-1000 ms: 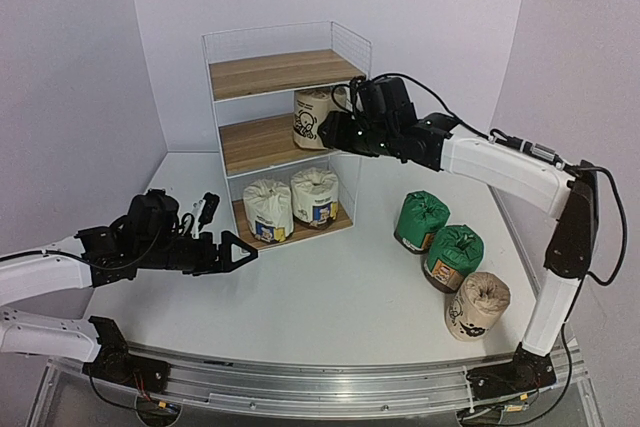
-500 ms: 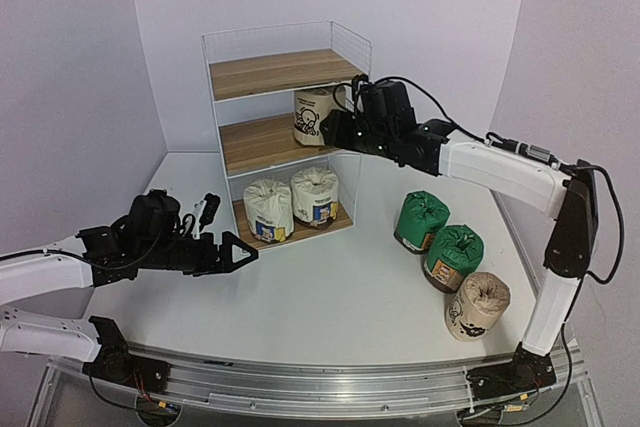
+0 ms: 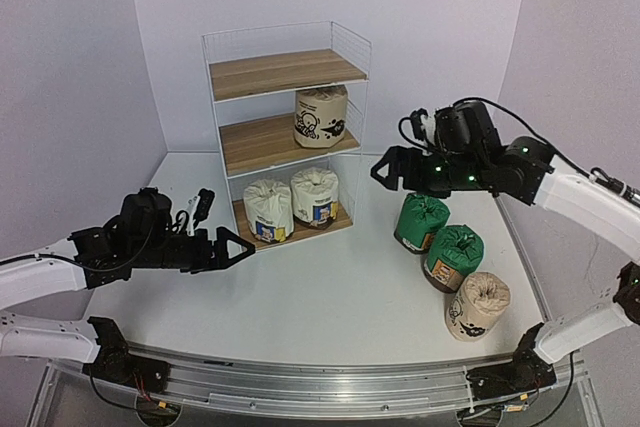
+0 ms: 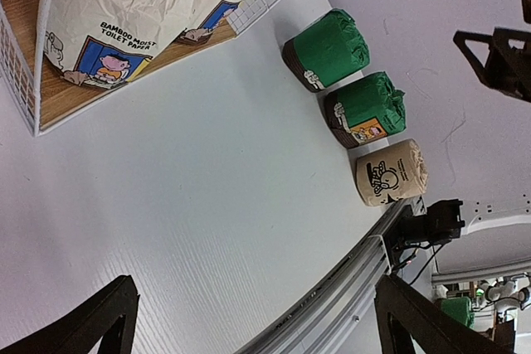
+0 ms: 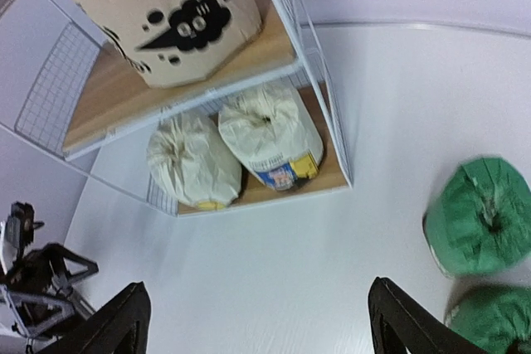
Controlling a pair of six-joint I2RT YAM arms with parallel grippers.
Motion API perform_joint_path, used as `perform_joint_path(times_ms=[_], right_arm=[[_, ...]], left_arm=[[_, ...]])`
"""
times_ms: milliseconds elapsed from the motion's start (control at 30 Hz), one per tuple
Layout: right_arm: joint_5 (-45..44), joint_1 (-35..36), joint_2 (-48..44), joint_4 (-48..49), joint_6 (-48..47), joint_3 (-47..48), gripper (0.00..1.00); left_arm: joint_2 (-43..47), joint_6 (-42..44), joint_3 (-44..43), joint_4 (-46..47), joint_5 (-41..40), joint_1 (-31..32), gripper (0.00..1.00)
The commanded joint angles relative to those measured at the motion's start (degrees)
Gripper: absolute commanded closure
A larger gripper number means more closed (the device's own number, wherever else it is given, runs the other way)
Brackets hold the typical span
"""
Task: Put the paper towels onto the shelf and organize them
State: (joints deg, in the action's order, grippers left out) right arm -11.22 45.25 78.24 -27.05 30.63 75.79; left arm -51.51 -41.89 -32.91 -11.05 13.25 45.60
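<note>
The shelf [image 3: 280, 72] stands at the back of the table. One beige roll [image 3: 320, 117] stands on its middle board, also seen in the right wrist view [image 5: 166, 14]. Two white rolls [image 3: 268, 209] [image 3: 315, 195] sit on the bottom board. Two green rolls [image 3: 420, 220] [image 3: 453, 255] and a second beige roll [image 3: 477, 304] stand on the table at right. My right gripper [image 3: 382, 169] is open and empty, in the air right of the shelf, above the green rolls. My left gripper [image 3: 238, 250] is open and empty, low over the table left of the shelf's front.
The table's metal front rail [image 4: 348, 288] runs close to the second beige roll [image 4: 392, 173]. Walls close in the table at the back and both sides. The shelf's top board holds nothing. The left wrist view shows the green rolls [image 4: 328, 47] [image 4: 369, 109].
My right gripper has drawn back out of the middle tier, leaving the beige roll there, and moved right over the green rolls. The left arm has barely moved.
</note>
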Motion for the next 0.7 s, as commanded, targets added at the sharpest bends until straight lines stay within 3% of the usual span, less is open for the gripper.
perform_joint_path(times_ms=[0,233,667], right_arm=[[2.3,-0.2,-4.9,-27.8,8.4,-1.9,0.1],[-11.3,-1.6,-14.1,-54.2,23.0,-1.6,0.1],[-2.8,-18.7,-24.6,-56.2,23.2,-20.4,0.15]], left_arm=[[0.9,0.5,-0.1,-0.6,0.5,0.2,0.0],[-0.2,1.1,0.3,0.5,2.0,0.2,0.0],[-2.6,1.8,0.5,3.0,4.2,0.2,0.0]])
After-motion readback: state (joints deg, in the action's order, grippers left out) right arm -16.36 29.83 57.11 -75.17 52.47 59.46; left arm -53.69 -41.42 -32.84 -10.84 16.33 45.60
